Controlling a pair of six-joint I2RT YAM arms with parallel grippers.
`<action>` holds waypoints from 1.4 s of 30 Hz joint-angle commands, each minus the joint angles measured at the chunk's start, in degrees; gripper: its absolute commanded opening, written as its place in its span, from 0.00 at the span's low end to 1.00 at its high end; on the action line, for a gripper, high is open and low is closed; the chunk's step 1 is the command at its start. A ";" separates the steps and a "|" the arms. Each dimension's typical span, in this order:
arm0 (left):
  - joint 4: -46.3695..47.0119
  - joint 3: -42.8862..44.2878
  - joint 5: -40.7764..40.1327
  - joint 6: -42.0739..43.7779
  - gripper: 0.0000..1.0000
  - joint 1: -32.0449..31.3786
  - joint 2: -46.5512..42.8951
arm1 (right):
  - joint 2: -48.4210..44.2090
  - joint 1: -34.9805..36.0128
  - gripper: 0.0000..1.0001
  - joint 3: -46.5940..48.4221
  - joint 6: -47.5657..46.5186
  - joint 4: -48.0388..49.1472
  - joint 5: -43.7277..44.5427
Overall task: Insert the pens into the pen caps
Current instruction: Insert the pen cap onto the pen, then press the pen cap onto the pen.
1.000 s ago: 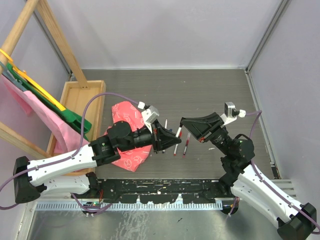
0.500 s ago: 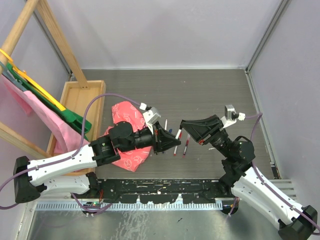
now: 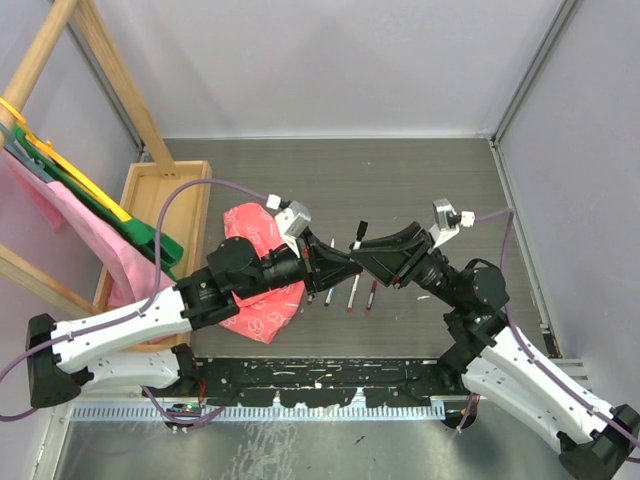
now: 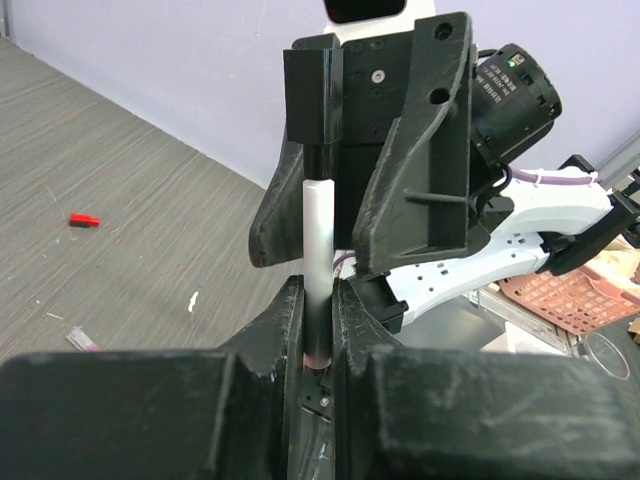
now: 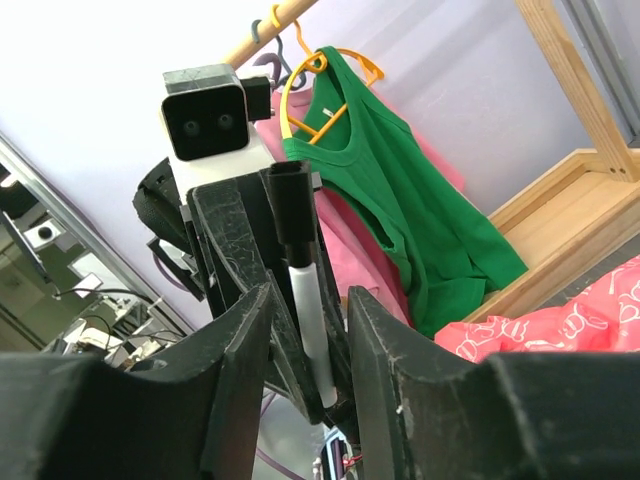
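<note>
My left gripper (image 4: 318, 330) is shut on the lower barrel of a white pen (image 4: 317, 240), which stands upright with a black pen cap (image 4: 314, 95) on its top end. Facing it, my right gripper (image 5: 310, 350) is open. Its fingers (image 5: 240, 350) stand on either side of the same pen (image 5: 306, 320) without touching it, below the cap (image 5: 291, 215). From above, the two grippers (image 3: 340, 265) (image 3: 366, 257) meet over the middle of the table, with the capped pen (image 3: 357, 238) between them. Several more pens (image 3: 352, 291) lie on the table beneath. A red cap (image 4: 84, 219) lies further off.
A pink patterned cloth (image 3: 248, 225) lies under my left arm. A wooden tray (image 3: 150, 195) stands at the left beside a wooden rack hung with green and pink clothes (image 3: 75, 195). A small red cap (image 4: 82, 341) and a white scrap (image 4: 193, 299) lie on the table.
The two grippers have come together over the table. The right gripper's jaws have spread apart from shut and now stand clear of the pen.
</note>
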 commanded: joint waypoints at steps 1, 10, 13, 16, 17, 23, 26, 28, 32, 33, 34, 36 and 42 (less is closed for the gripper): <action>3.24 1.63 -1.17 0.81 0.00 0.21 -2.27 | -2.10 0.26 0.44 6.11 -4.97 -7.33 1.27; -0.12 2.66 0.85 2.40 0.00 0.19 -3.00 | -1.22 0.27 0.57 13.65 -10.01 -18.19 3.87; -0.31 2.65 1.39 2.51 0.00 0.21 -3.33 | 0.22 0.26 0.62 16.16 -10.79 -20.55 4.28; -0.31 2.67 1.92 2.55 0.00 0.17 -3.36 | 1.47 0.24 0.64 18.65 -11.65 -24.28 5.63; -0.31 2.76 2.19 2.55 0.00 0.21 -3.38 | 1.84 0.22 0.64 19.36 -11.68 -25.33 5.83; -0.56 3.10 3.68 2.38 0.00 0.21 -2.76 | 3.35 0.25 0.65 21.16 -11.78 -25.45 4.87; -0.66 3.11 4.03 2.02 0.00 0.16 -2.43 | 3.75 0.28 0.64 21.80 -11.73 -24.45 3.85; -0.66 3.19 4.35 1.82 0.00 0.21 -2.19 | 3.84 0.22 0.62 21.72 -11.62 -23.73 3.36; -0.90 3.33 4.68 1.55 0.00 0.17 -1.94 | 4.10 0.23 0.55 21.49 -11.29 -22.71 2.40; -0.92 3.29 4.69 1.54 0.00 0.21 -1.89 | 4.14 0.23 0.53 21.36 -11.13 -22.43 2.17; -1.00 3.29 4.67 1.54 0.00 0.22 -1.94 | 4.12 0.24 0.51 21.28 -11.01 -22.20 1.98; -1.10 3.21 4.69 1.53 0.00 0.19 -1.94 | 4.15 0.28 0.47 21.10 -10.90 -21.99 1.75; -1.69 3.28 4.23 1.40 0.00 0.17 -2.00 | 4.15 0.22 0.32 20.55 -10.82 -21.76 1.32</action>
